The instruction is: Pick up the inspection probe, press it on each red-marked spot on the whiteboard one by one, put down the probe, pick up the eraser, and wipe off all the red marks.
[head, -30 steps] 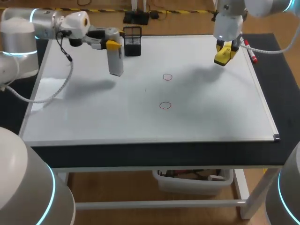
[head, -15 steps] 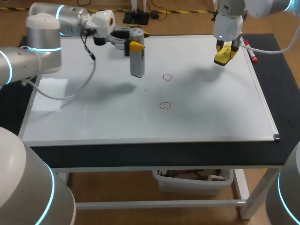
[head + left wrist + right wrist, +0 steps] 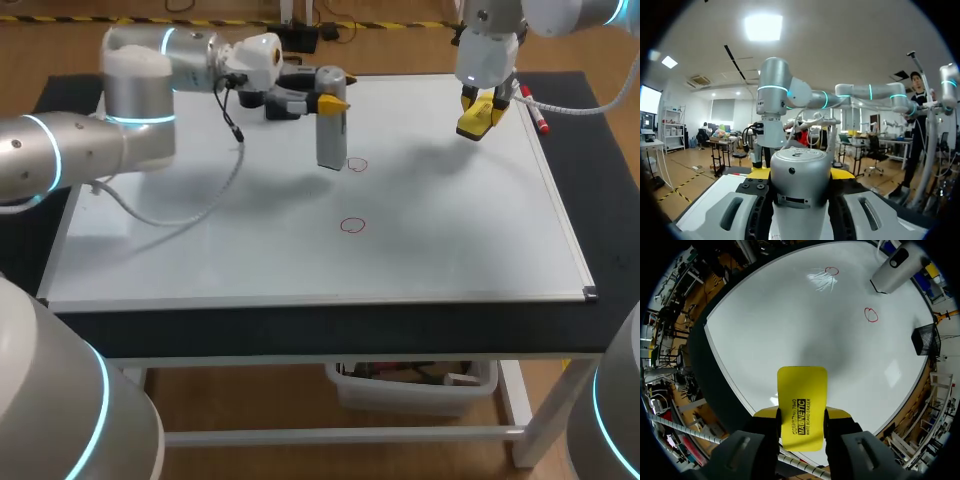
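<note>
1. A white rectangular whiteboard [image 3: 200, 250] covers most of the dark desk [image 3: 330, 330].
2. On the board, the nearer small red circle mark [image 3: 352, 225] lies close to the middle.
3. The farther red circle mark [image 3: 357, 164] sits just behind it; both marks also show in the right wrist view, well ahead of that claw.
4. The silver-grey cylindrical inspection probe [image 3: 331, 135] stands upright with its lower end just beside the farther mark. Whether it touches the board cannot be told.
5. The left claw [image 3: 330, 100] pinches the probe's upper part, one yellow tip on either side, as the left wrist view confirms.
6. At the board's far right, the right claw [image 3: 480, 108] hangs above the surface, clamped on a flat yellow rectangular eraser [image 3: 802, 405] that sticks out ahead of its fingers.
7. A red-capped white marker pen [image 3: 538, 122] lies at the board's right edge, near the right claw.
8. A black wire-mesh holder [image 3: 926, 339] stands at the far edge.
</note>
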You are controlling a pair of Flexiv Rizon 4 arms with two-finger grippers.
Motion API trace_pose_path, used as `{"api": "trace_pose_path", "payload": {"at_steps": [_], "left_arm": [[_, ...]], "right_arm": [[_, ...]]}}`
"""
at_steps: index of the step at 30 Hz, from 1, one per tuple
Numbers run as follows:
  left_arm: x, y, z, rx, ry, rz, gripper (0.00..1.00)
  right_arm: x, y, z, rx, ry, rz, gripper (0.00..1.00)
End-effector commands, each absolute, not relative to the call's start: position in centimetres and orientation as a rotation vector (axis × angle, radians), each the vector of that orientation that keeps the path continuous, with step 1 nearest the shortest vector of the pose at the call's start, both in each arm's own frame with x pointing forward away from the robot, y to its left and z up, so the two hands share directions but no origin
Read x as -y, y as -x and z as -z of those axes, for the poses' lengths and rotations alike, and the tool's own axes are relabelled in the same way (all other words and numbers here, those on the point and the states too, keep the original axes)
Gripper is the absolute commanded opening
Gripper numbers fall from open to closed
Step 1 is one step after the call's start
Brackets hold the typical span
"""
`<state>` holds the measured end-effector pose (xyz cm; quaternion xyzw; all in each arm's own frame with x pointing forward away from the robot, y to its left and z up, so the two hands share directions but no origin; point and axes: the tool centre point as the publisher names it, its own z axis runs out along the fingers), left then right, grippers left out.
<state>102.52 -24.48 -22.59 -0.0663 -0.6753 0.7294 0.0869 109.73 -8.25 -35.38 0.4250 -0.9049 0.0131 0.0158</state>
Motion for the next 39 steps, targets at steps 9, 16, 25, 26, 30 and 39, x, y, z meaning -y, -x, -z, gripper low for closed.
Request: {"api": "trace_pose_path", "payload": {"at_steps": [9,16,25,26,30,39], "left_arm": [[28.0,-102.9,23.3,2.004,0.202,-2.189,0.00],[28.4,-103.9,23.6,2.020,0.234,-2.200,0.00],[28.7,-105.3,24.8,1.988,0.208,-2.221,0.00],[28.8,-105.3,24.9,2.000,0.208,-2.214,0.00],[29.1,-105.6,25.2,1.996,0.209,-2.204,0.00],[29.5,-106.4,25.7,1.986,0.209,-2.201,0.00]], "right_arm": [[8.3,-109.9,35.3,2.810,-1.323,-0.043,0.00],[8.3,-109.9,35.3,2.810,-1.323,-0.043,0.00],[8.3,-109.9,35.3,2.810,-1.323,-0.043,0.00],[8.3,-109.9,35.3,2.810,-1.323,-0.043,0.00],[8.3,-109.9,35.3,2.810,-1.323,-0.043,0.00],[8.3,-109.9,35.3,2.810,-1.323,-0.043,0.00]]}}
